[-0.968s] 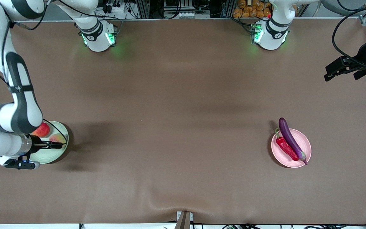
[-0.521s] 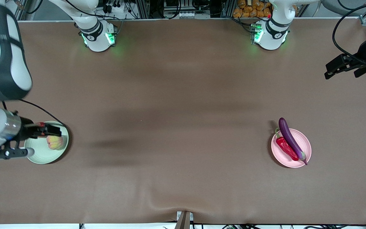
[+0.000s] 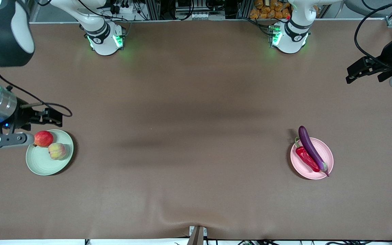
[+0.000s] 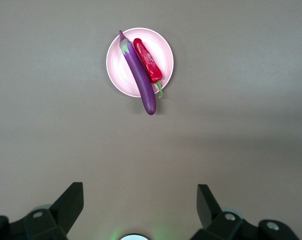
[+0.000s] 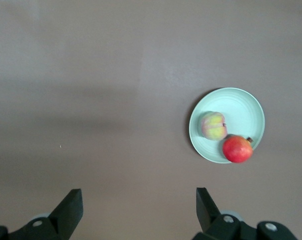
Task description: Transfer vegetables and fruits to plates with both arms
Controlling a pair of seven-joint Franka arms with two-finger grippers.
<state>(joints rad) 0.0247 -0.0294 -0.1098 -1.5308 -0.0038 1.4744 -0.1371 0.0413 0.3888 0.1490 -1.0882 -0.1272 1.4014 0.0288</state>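
Note:
The red pomegranate and the yellow-green peach lie side by side on the pale green plate at the right arm's end of the table; they also show in the right wrist view, the pomegranate, the peach, the plate. The purple eggplant and the red chili lie on the pale pink plate, also in the left wrist view, the eggplant, the chili, the plate. My right gripper is open and empty, raised over the table beside the green plate. My left gripper is open and empty, raised at the left arm's end.
The brown table cover has a ridge at the edge nearest the front camera. The two arm bases, the right one and the left one, stand with green lights at the edge farthest from that camera. Cables hang from both wrists.
My right gripper has risen off the green plate and drawn away from it, open, leaving the peach beside the pomegranate. The left gripper has shifted only slightly.

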